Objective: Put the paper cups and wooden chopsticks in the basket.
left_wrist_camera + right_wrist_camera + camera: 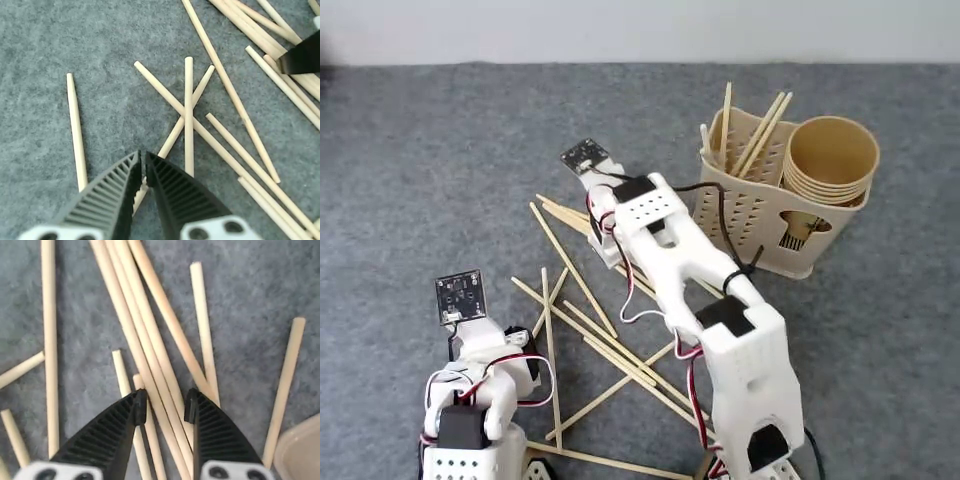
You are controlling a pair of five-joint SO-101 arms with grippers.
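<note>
The beige slotted basket (760, 215) stands at the back right and holds a stack of paper cups (832, 160) and several upright wooden chopsticks (760, 130). Many loose chopsticks (585, 330) lie crossed on the grey carpet. My right gripper (165, 402) is low over a bundle of parallel chopsticks (150, 355), open, with its fingers on either side of them. From above, that right gripper (605, 240) sits just left of the basket. My left gripper (143, 156) is shut and holds nothing, hovering over crossed chopsticks (188, 110) at the front left.
The basket's corner (300, 450) lies close beside the right gripper. A black finger of the right gripper (300, 57) shows beyond the crossed sticks in the left wrist view. Bare grey carpet (440, 160) stretches to the left and back.
</note>
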